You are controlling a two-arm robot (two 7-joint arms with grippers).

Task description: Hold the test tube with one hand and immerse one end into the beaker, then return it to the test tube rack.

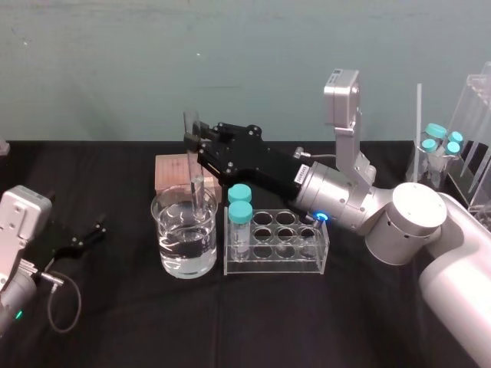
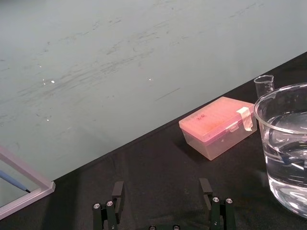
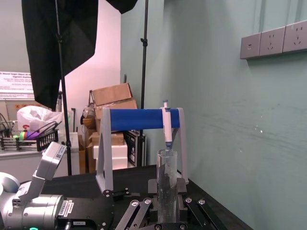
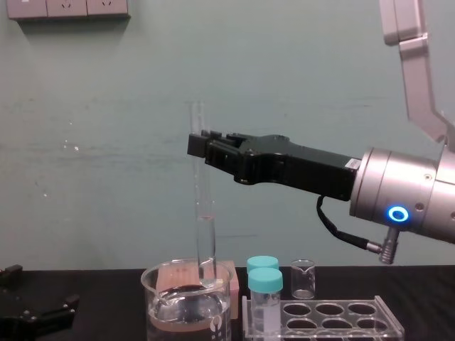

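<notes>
Black cloth covers the counter [image 1: 153,330], with a pale green wall [image 1: 230,61] behind it.

My right tool [image 1: 193,138] is clamped on the tube [image 4: 206,227] at its upper part and holds it upright over the beaker [image 1: 157,211]. The tube's lower end sits below the rim, about at the water line; I cannot tell whether it breaks the surface. The rack [image 1: 322,257] stands just beside the beaker at its 3 o'clock. Two teal-capped vials [image 1: 240,211] fill holes at the rack's 9 o'clock end, and the other holes look free. A pinkish box [image 1: 173,172] lies at the beaker's 12 o'clock, and a small beaker [image 4: 302,278] stands behind the rack. My left tool [image 1: 92,234] is parked low at the beaker's 9 o'clock, well apart, its fingers spread.

By my reading the pick-up is done and the dip is at hand. What remains is to make sure the end is wetted, lift clear, carry the tube toward 3 o'clock and seat it in a free hole.

On the counter I see a pipette stand [image 3: 139,119] with a blue bar, and beyond the counter stacked cartons [image 3: 112,96] and wall sockets [image 4: 67,7].
</notes>
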